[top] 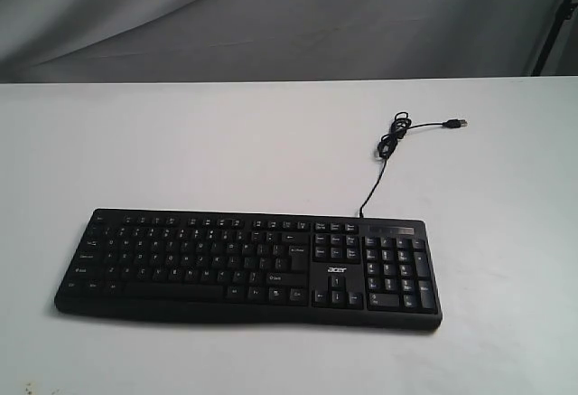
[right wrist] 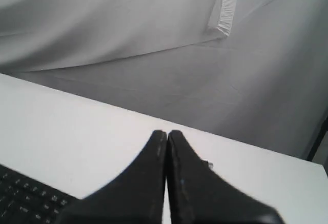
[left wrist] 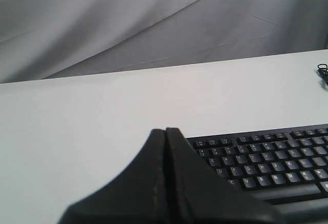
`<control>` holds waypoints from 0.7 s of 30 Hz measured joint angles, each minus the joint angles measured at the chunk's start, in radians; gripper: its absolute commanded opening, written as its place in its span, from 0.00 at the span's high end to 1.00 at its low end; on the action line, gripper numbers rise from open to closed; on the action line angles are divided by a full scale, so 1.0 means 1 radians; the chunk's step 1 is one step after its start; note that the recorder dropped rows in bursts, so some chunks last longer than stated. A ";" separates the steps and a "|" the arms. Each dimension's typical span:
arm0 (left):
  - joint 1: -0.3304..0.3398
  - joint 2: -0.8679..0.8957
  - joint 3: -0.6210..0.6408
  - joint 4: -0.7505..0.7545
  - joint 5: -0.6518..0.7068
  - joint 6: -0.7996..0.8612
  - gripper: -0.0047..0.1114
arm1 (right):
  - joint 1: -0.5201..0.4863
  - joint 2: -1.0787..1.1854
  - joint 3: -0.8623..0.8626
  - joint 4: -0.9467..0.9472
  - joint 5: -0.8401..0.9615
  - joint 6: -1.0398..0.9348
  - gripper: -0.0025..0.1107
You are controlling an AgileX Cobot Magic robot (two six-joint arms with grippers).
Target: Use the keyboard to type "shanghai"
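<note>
Fingertips of your left gripper (left wrist: pixel 165 130) meet, holding nothing, short of the left end of the long black plastic keyboard (top: pixel 248 264), lying lengthwise along the front edge of the white counter (top: pixel 181 142); S looks nearer this arm. Your right gripper (right wrist: pixel 167 131) is closed too, empty.

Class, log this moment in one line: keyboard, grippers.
long black plastic keyboard: flat on white table, no key touched | black cable: unplugged | left gripper: shut, empty | right gripper: shut, empty
</note>
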 measured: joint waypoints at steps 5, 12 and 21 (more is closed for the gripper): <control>0.000 0.000 0.000 0.000 0.000 0.000 0.96 | 0.008 0.151 -0.016 0.014 -0.203 0.098 0.98; 0.000 0.000 0.000 0.000 0.000 0.000 0.96 | 0.159 0.331 -0.016 0.014 -0.264 0.309 0.98; 0.000 0.000 0.000 0.000 0.000 0.000 0.96 | 0.606 0.788 -0.140 -0.061 -0.328 0.322 0.98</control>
